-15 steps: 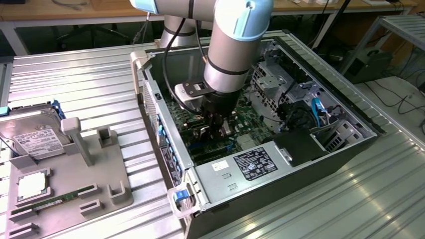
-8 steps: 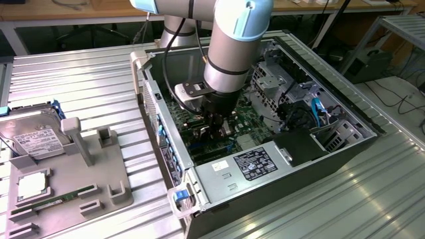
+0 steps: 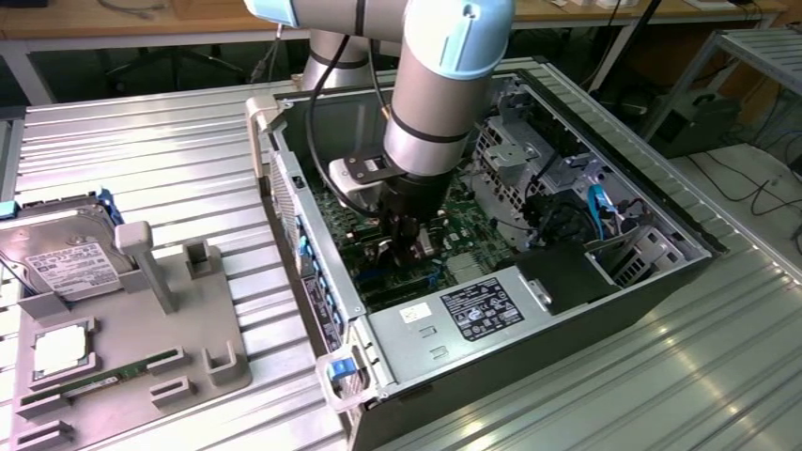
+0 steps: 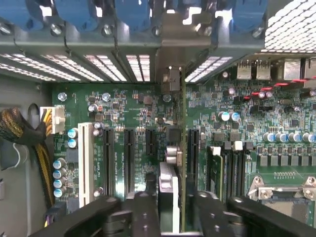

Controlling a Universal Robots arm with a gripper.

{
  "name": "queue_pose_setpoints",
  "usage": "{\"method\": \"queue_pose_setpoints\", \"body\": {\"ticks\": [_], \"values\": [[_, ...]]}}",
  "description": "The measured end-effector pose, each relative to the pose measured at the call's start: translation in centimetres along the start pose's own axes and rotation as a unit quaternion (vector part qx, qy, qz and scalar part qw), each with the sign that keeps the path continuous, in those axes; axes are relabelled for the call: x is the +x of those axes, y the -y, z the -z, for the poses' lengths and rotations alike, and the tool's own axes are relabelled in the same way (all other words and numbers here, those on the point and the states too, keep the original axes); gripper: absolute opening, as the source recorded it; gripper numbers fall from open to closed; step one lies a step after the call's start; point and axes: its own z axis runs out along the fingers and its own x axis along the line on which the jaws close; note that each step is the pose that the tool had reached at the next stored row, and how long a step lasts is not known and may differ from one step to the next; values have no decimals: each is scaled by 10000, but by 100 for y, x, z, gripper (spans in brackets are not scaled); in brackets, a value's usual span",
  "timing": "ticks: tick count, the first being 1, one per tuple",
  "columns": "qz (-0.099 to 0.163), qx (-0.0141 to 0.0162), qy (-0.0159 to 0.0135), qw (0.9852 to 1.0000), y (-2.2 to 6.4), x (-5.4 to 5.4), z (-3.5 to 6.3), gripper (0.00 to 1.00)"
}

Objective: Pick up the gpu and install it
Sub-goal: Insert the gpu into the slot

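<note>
**— Black fingers [image 4: 143,212] come nearest the wrist camera. How does the gripper [image 4: 177,215] stand?**

— Parted. Its jaws flank the gpu [image 4: 182,148] on both sides, and a dark sliver of gap shows between the card and one finger. It is not clamped on anything.

**— And the gpu itself?**

— It stands edge-on between the fingers, upright on the green motherboard [image 4: 123,108]. It sits in line with the row of long black slots [image 4: 129,158]. Its far end reaches the silver bracket [image 4: 170,81] at the case's rear wall, just beneath the blue latches [image 4: 79,12].

**— What does the exterior view add?**

— At centre frame the arm [image 3: 439,85] reaches straight down into the open case [image 3: 527,366]. The gripper [image 3: 408,249] is low over the motherboard [image 3: 470,244]. Just below and right of it lies a silver box with a white label [image 3: 483,308].

**— Anything outside the case?**

— At lower left a grey holder [image 3: 188,348] sits on the ribbed metal table [image 3: 677,376]. A green memory stick [image 3: 100,381] lies in one of its slots. A silver hard drive [image 3: 69,263] rests at its upper end, well apart from the case.
</note>
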Motion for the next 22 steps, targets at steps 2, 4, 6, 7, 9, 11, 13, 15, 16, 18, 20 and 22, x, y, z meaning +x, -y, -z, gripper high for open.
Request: {"method": "queue_pose_setpoints", "body": {"ticks": [2, 4, 6, 7, 9, 11, 13, 15, 16, 18, 20, 22], "values": [[2, -1, -3, 10000, 2, 1, 3, 41], [2, -1, -3, 10000, 2, 1, 3, 48], [2, -2, -3, 10000, 1, 1, 3, 48], [3, -1, -3, 10000, 1, 0, 3, 48], [2, 0, -4, 10000, 0, -1, 9, 48], [2, 3, -3, 10000, 0, -3, 17, 48], [2, 8, -4, 10000, 0, -6, 30, 48], [2, 15, -3, 10000, 0, -10, 43, 48], [2, 18, -3, 10000, 0, -12, 49, 48], [2, 26, -4, 10000, -1, -15, 65, 48], [3, 39, -3, 10000, -2, -23, 94, 48], [3, 50, -3, 10000, -2, -30, 122, 48]]}}
